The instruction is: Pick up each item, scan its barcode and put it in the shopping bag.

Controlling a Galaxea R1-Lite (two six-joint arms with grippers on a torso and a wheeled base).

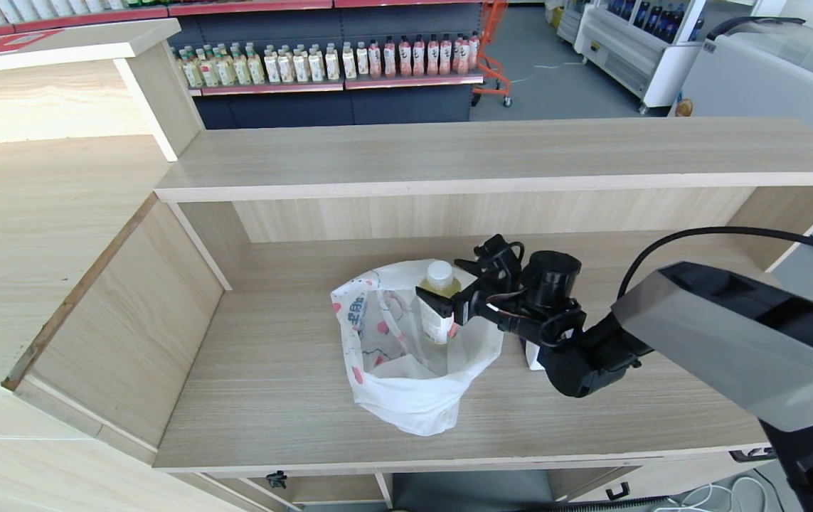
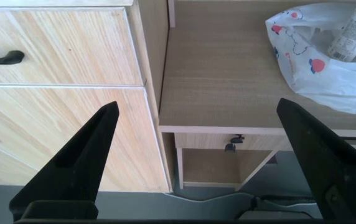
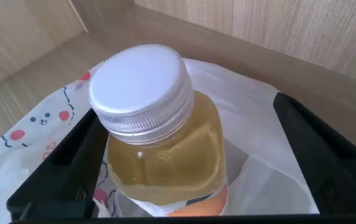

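At the shopping bag's mouth, the right gripper stands spread around the bottle. The left gripper gapes beside the counter.

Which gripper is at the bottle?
The right gripper: its fingers flank the white-capped bottle in the shopping bag. The left gripper hangs open by the drawers.

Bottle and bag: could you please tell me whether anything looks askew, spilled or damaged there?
Nothing stands out: the bottle sits upright in the open bag, cap on, nothing spilled, with the right gripper open around it.
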